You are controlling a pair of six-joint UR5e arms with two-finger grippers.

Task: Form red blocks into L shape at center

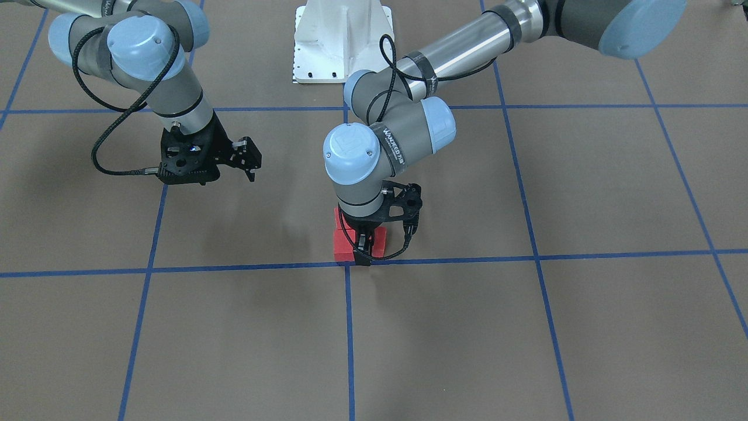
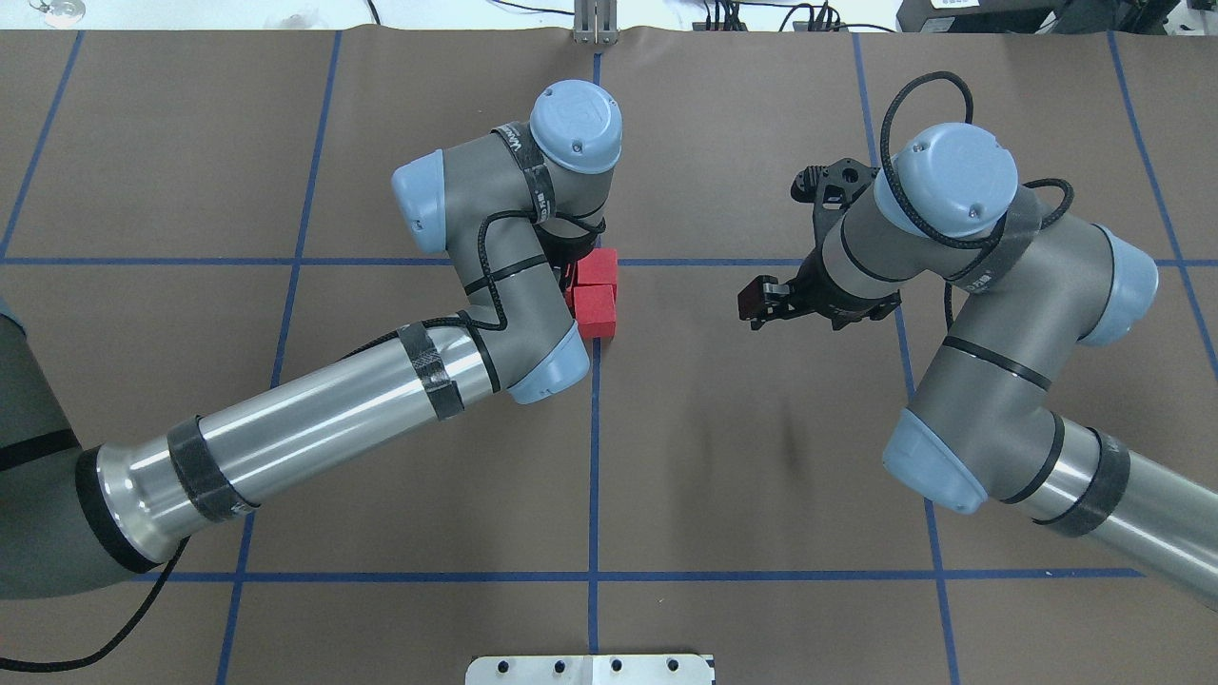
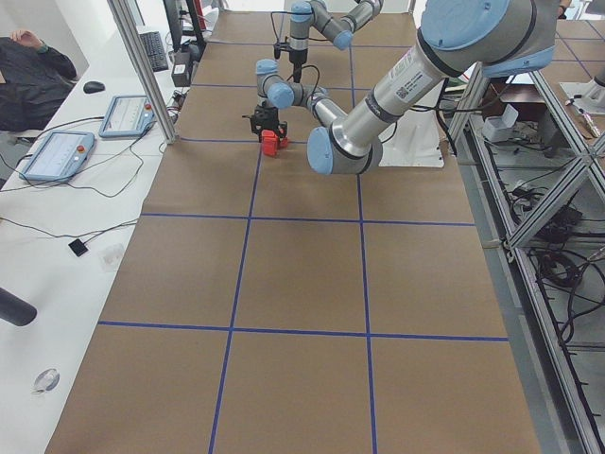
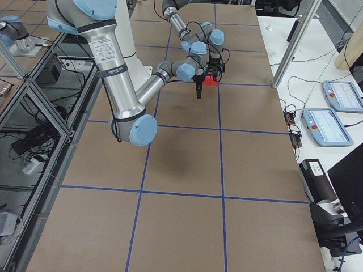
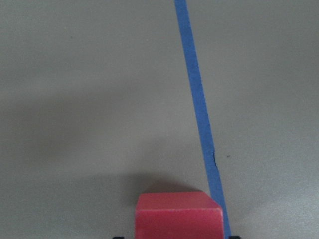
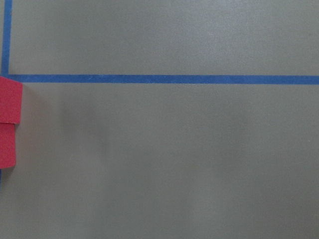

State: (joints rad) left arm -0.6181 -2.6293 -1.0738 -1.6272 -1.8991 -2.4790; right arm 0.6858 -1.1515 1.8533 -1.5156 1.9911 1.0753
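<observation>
Three red blocks sit close together at the central tape crossing: one (image 1: 345, 247), one (image 1: 380, 240) and one behind them (image 1: 339, 215). The overhead view shows two of them (image 2: 599, 269) (image 2: 597, 312); the left wrist hides the third. My left gripper (image 1: 365, 248) is down among them, open around a red block (image 5: 178, 216) that rests on the table beside a blue line. My right gripper (image 1: 248, 158) hovers open and empty off to the side (image 2: 761, 303). Its wrist view shows two red blocks (image 6: 10, 99) at the left edge.
Blue tape lines (image 1: 349, 266) divide the brown table into large squares. The white robot base plate (image 1: 342, 41) stands at the robot's edge of the table. An operator (image 3: 28, 76) and tablets sit at a side desk beyond the table.
</observation>
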